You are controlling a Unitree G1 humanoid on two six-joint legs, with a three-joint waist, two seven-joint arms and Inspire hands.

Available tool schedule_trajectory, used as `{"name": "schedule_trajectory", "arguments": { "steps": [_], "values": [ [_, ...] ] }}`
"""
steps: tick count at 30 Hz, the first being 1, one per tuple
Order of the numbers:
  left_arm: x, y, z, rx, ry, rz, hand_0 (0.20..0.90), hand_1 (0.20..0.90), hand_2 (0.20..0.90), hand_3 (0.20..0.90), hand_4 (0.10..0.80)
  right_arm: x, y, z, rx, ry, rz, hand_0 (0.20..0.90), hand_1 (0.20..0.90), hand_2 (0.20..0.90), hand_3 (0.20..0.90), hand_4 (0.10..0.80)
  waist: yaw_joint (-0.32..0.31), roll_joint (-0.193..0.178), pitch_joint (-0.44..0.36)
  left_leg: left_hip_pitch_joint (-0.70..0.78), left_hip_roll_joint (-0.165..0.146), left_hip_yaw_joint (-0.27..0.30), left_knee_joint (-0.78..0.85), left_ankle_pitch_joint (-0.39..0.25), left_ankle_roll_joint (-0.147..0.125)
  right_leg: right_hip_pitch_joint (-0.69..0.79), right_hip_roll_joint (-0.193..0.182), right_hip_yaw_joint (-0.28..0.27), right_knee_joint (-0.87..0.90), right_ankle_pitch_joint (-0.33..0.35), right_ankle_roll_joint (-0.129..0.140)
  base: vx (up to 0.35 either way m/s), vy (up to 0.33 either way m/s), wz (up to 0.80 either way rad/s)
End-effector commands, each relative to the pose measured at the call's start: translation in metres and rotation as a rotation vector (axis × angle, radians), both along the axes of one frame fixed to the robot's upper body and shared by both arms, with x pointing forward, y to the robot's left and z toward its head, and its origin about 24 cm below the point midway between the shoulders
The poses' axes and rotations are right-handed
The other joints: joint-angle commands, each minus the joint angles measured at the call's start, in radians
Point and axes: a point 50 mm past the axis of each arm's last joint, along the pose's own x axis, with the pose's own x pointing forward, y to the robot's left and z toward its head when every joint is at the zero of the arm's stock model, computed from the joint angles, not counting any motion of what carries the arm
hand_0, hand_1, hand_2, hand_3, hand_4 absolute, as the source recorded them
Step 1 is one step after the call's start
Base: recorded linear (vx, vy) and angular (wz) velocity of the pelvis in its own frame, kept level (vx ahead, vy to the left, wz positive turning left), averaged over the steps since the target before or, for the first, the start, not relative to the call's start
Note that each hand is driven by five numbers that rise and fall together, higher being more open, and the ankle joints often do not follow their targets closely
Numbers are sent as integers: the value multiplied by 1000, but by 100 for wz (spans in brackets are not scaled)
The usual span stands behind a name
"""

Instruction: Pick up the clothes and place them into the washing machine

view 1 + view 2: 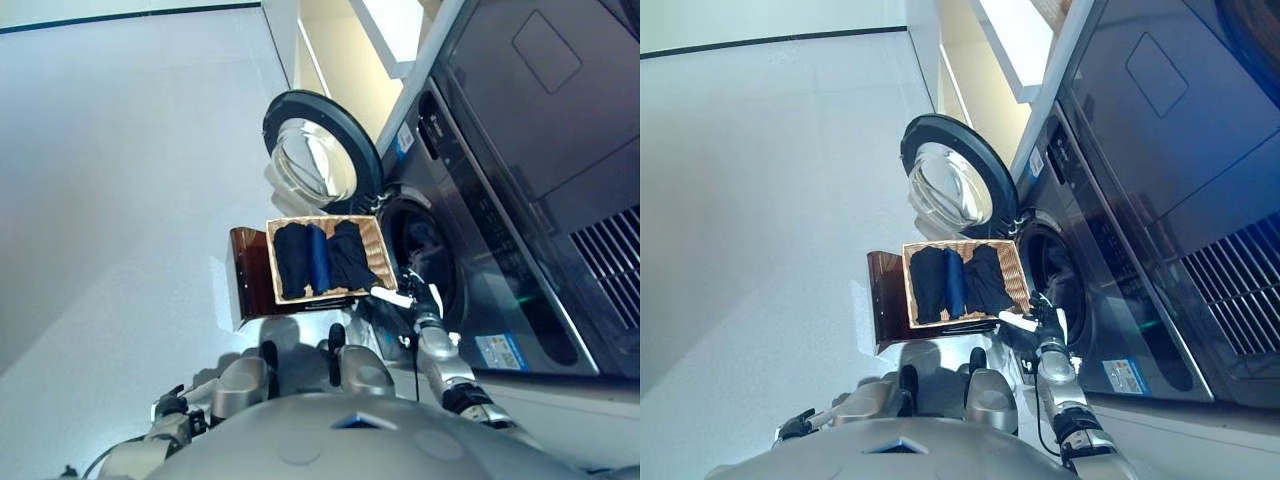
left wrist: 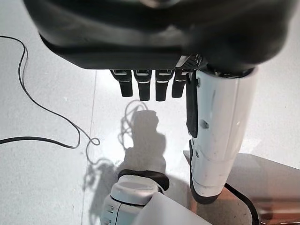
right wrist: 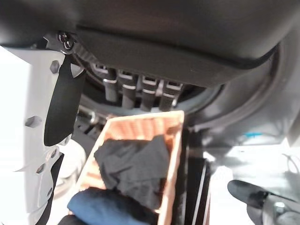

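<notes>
Right hand [image 1: 1042,318]: fingers relaxed, empty, between basket and drum.
Left hand [image 2: 154,84]: low, idle, fingers straight, empty.
Clothes [image 1: 318,257]: three dark folded pieces inside the wicker basket [image 1: 378,245].
Washing machine [image 1: 470,250]: door [image 1: 318,150] swung open.
Progress: nothing visibly loaded; everything remains.

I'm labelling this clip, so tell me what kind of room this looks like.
Probably a laundry room: a dark grey front-loading washing machine with its round glass door swung open, and a woven wicker basket of dark folded clothes set before the drum.
</notes>
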Motion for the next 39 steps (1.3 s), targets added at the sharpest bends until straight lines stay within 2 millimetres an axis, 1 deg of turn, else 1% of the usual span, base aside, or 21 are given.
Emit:
{"name": "schedule_trajectory", "arguments": {
  "steps": [1, 3, 4, 6, 9, 10, 11, 12, 13, 14, 15, 16, 17, 18, 19, 20, 23, 29, 32, 35, 39],
  "values": [
    [21, 14, 6, 50, -48, -7, 900, 900, 900, 900, 800, 54, 0, 41, -86, -232, 77, 900, 900, 900, 900, 800, 5, 4, 1, -3, 6, -11, 4, -7, -56, -18, 7, 14, 28, 3, 22, -25, -102, 4],
    [39, 4, 5, 32, -96, -55, 900, 900, 900, 900, 800, 58, -1, 43, -92, -235, 66, 900, 900, 900, 900, 800, -2, 7, 19, -38, 14, -16, 21, 0, -65, -39, 6, -1, 39, 0, 15, -76, -105, 10],
    [39, 3, 5, 32, -96, -55, 900, 900, 900, 900, 800, 58, -1, 43, -92, -235, 66, 900, 900, 900, 900, 800, -3, 7, 18, -40, 14, -16, 22, 0, -65, -40, 5, -1, 39, -1, 15, -73, -82, 23],
    [50, -2, 5, 23, -127, -88, 900, 900, 900, 900, 800, 60, -4, 46, -94, -246, 55, 900, 900, 900, 900, 800, -9, 13, 27, -63, 19, -21, 39, 1, -69, -63, 5, -11, 62, -10, 9, -36, -75, 16],
    [63, -5, 7, 20, -166, -136, 900, 900, 900, 900, 800, 61, -9, 47, -136, -238, 66, 900, 900, 900, 900, 800, -15, 21, 38, -87, 33, -33, 72, -3, -78, -85, 15, -12, 111, -41, -8, -13, -135, 13],
    [66, -4, 8, 24, -177, -140, 900, 900, 900, 900, 800, 61, -10, 47, -143, -236, 71, 900, 900, 900, 900, 800, -17, 18, 40, -104, 39, -35, 112, -16, -84, -86, 20, -10, 121, -55, -14, -8, -190, 22],
    [68, -4, 9, 23, -189, -149, 900, 900, 900, 900, 800, 60, -12, 48, -153, -239, 74, 900, 900, 900, 900, 800, -20, 13, 46, -138, 44, -37, 202, -35, -87, -80, 23, -2, 122, -66, -26, -16, -189, 30],
    [69, -5, 9, 17, -207, -147, 900, 900, 900, 900, 800, 59, -16, 48, -167, -233, 79, 900, 900, 900, 900, 800, -15, 11, 61, -178, 44, -52, 328, -36, -95, -72, 32, 5, 134, -73, -43, -47, -167, 22],
    [72, -7, 9, 8, -224, -135, 900, 900, 900, 900, 800, 59, -18, 47, -187, -224, 88, 900, 900, 900, 900, 800, -3, 15, 80, -203, 41, -77, 376, -10, -103, -67, 39, 4, 150, -80, -54, -78, -90, 11],
    [76, -6, 11, 17, -237, -126, 900, 900, 900, 900, 800, 64, -23, 48, -222, -216, 82, 900, 900, 900, 900, 800, 7, 31, 92, -231, 49, -98, 279, 18, -104, -70, 48, -2, 148, -96, -50, -70, -9, 10],
    [77, -8, 10, 16, -238, -127, 900, 900, 900, 900, 800, 68, -26, 49, -233, -213, 73, 900, 900, 900, 900, 800, 9, 34, 100, -262, 42, -120, 247, 35, -105, -75, 46, -5, 156, -92, -48, -15, 48, 9],
    [78, -8, 10, 15, -236, -128, 900, 900, 900, 900, 800, 70, -27, 50, -239, -208, 65, 900, 900, 900, 900, 800, 12, 38, 98, -286, 45, -135, 223, 58, -108, -87, 45, -2, 169, -86, -46, 47, 76, 5],
    [77, -6, 10, 18, -228, -139, 900, 900, 900, 900, 800, 71, -31, 50, -250, -202, 51, 900, 900, 900, 900, 800, 6, 39, 93, -295, 61, -123, 220, 62, -107, -102, 34, 0, 183, -90, -44, 81, 105, -2],
    [75, -6, 10, 19, -224, -134, 900, 900, 900, 900, 800, 74, -30, 50, -254, -198, 49, 900, 900, 900, 900, 800, 4, 48, 87, -274, 61, -115, 197, 61, -103, -114, 35, 4, 186, -93, -44, 60, 78, 2],
    [75, -6, 10, 19, -224, -134, 900, 900, 900, 900, 800, 74, -30, 51, -255, -199, 49, 900, 900, 900, 900, 800, 5, 48, 88, -272, 61, -113, 196, 61, -103, -114, 36, 6, 186, -94, -44, -24, 166, -5],
    [80, -5, 12, 31, -244, -130, 900, 900, 900, 900, 800, 91, -28, 58, -286, -213, 49, 900, 900, 900, 900, 800, 12, 64, 98, -266, 57, -95, 141, 71, -94, -159, 31, 32, 184, -78, -41, -107, 167, -20],
    [92, 2, 18, 66, -301, -96, 900, 900, 900, 900, 800, 116, -24, 77, -310, -269, 40, 900, 900, 900, 900, 800, 31, 64, 114, -304, 58, -46, 112, 86, -86, -234, 31, 61, 165, -40, -36, -105, 144, -52],
    [96, 1, 19, 63, -316, -88, 900, 900, 900, 900, 800, 126, -32, 85, -333, -268, 15, 900, 900, 900, 900, 800, 42, 72, 140, -345, 45, -54, 111, 98, -84, -267, 20, 55, 163, -30, -37, -34, 27, -3],
    [94, 1, 18, 60, -315, -76, 900, 900, 900, 900, 800, 136, -32, 92, -358, -271, 33, 900, 900, 900, 900, 800, 54, 70, 153, -377, 53, -38, 93, 113, -89, -306, 16, 45, 138, -5, -27, -67, 16, 4],
    [93, -3, 17, 48, -316, -74, 900, 900, 900, 900, 800, 149, -33, 103, -428, -268, 66, 900, 900, 900, 900, 800, 70, 67, 157, -405, 64, -15, 86, 116, -92, -342, 9, 42, 119, 12, -15, -23, 7, -17],
    [100, -12, 16, 26, -327, -105, 900, 900, 900, 900, 800, 164, -45, 122, -493, -281, 34, 900, 900, 900, 900, 800, 78, 89, 194, -442, 61, -29, 132, 107, -94, -364, 2, 30, 154, 1, -19, -10, -11, -8]
  ]
}}
